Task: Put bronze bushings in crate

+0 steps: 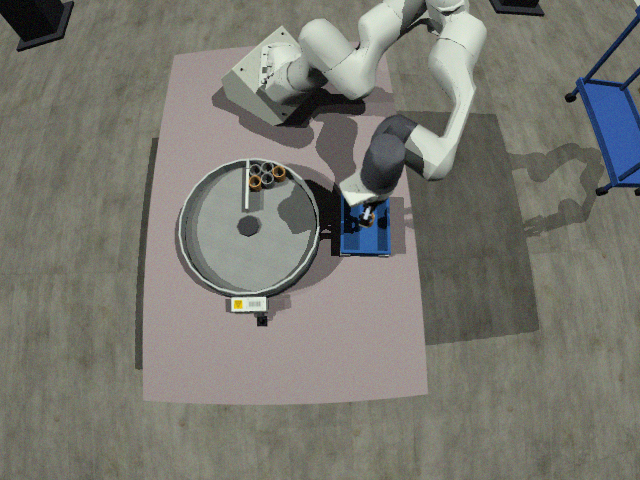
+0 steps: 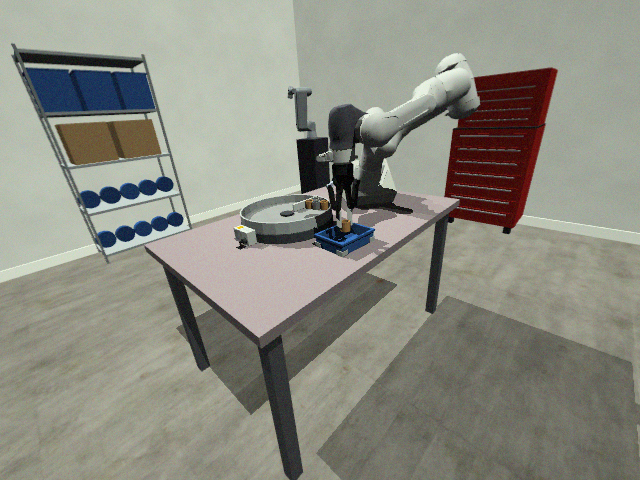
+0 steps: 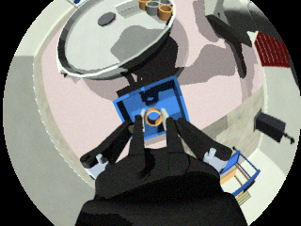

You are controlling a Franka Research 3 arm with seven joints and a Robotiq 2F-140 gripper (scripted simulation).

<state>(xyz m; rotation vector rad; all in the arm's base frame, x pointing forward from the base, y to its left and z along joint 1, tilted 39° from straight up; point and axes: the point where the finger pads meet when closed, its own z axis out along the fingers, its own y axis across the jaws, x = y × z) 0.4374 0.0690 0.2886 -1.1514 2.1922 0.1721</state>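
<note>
I read the held bronze bushing (image 3: 153, 119) as a short orange-brown ring with an open bore, upright, bore facing the wrist camera. The tool (image 3: 154, 127) is clamped on it, one dark finger on each side. The bushing hangs inside the outline of the blue crate (image 1: 384, 235), in its far half; the exterior view puts it (image 2: 345, 224) at about rim level. I cannot tell whether it touches the crate floor.

The crate floor that shows around the bushing holds no other bushing. In the top view the wrist hides the far end of the crate.

On the turning table (image 1: 192, 196), five bushings cluster at the far rim, just right of a pale divider bar (image 1: 247, 184): two bronze ones, the left bronze bushing (image 1: 255, 182) and the right bronze bushing (image 1: 279, 173), and three grey bushings (image 1: 267, 178) between and behind them, all touching or nearly so.

The top view separates bronze from grey clearly. The exterior view alone shows the tool's height over the pink table (image 2: 268, 279). The wrist view alone shows the finger contact.
</note>
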